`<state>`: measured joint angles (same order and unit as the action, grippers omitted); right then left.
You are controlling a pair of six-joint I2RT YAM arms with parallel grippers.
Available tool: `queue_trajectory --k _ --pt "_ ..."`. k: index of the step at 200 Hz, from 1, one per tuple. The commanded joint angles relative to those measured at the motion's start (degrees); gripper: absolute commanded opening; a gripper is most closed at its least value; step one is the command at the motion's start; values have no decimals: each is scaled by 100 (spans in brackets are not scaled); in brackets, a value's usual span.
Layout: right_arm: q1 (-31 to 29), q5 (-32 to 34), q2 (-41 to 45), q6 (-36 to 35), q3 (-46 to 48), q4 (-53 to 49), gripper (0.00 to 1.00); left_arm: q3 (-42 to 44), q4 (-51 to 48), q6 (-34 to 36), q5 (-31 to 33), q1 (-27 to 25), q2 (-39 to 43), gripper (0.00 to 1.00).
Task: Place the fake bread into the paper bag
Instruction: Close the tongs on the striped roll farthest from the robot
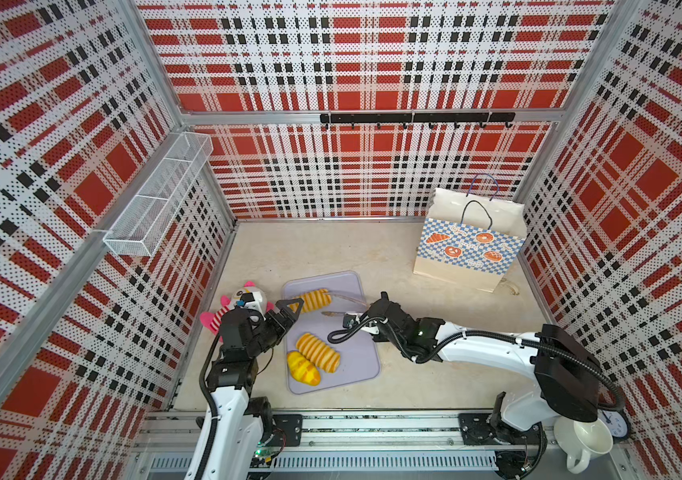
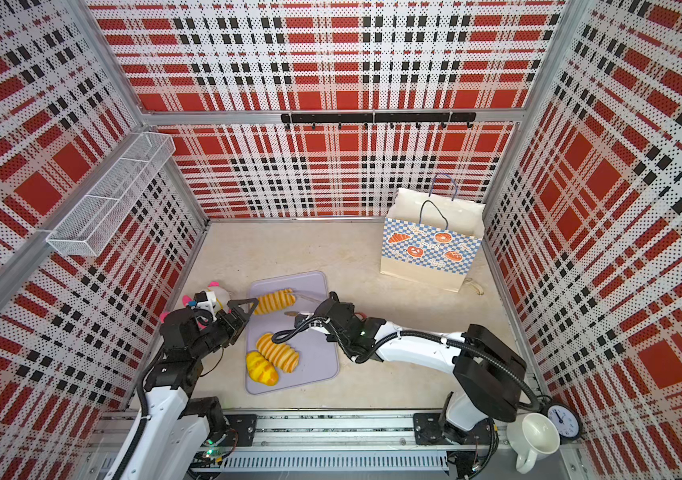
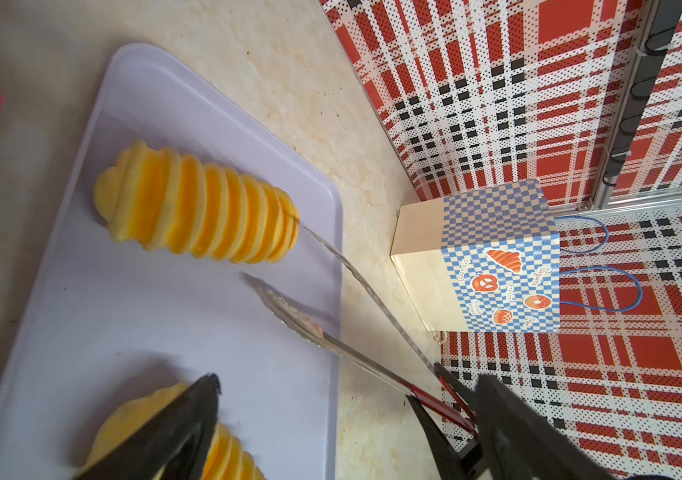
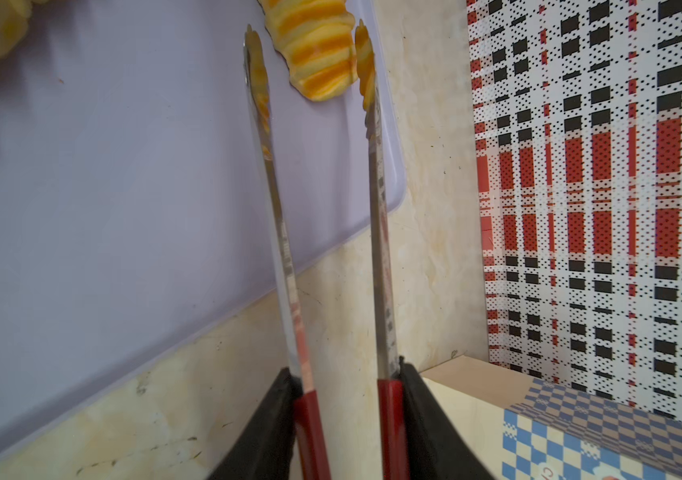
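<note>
On the near half of the lilac tray [image 1: 356, 357], which lay flat on the worktop [image 1: 435, 374], two pieces of fake bread rested side by side and touching: a plain yellow bread [image 1: 303, 368] at the tray's near left corner and the near ridged loaf [image 1: 317, 352] just behind it. The left pincer [image 1: 295, 311] hung over the tray's left edge with its jaws spread wide and nothing between them, just left of the far ridged loaf [image 1: 313, 301]. Off the tray's left edge lay a pink-and-white plush doll [image 1: 215, 319], partly hidden by that arm. From the tray's right side the right pincer [image 4: 347, 374] was clamped on the red handles of metal tongs [image 4: 381, 249]. The tongs reached across the tray's far right corner, blades apart, their tips on either side of the far ridged loaf's right end; one tip seemed to touch it. Well beyond the tray's far right corner the paper bag [image 1: 468, 249] stood upright, mouth open, against the wall.
</note>
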<state>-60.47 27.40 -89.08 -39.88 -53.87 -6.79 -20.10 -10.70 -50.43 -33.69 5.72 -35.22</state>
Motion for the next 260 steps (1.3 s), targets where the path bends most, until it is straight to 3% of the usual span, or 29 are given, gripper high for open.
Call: queue_trajectory --k 1,82,122,165,227,260 --pt "-114 393 -174 -334 -229 292 41 -60 27 148 -117 35 19 98" --pt "-202 856 -787 -657 -649 130 39 -51 42 158 -120 35 8 98" --pt "-222 1036 -867 -640 -731 20 28 -50 50 165 -124 35 -4 98" --pt "-263 1187 -253 -433 -392 -60 19 -112 50 191 -222 35 -86 98" --pt "-283 1487 1168 1192 276 -436 18 -748 22 389 -392 -17 416 98" --pt "-280 1310 2335 2094 714 -478 18 -975 114 400 -242 -416 610 98"
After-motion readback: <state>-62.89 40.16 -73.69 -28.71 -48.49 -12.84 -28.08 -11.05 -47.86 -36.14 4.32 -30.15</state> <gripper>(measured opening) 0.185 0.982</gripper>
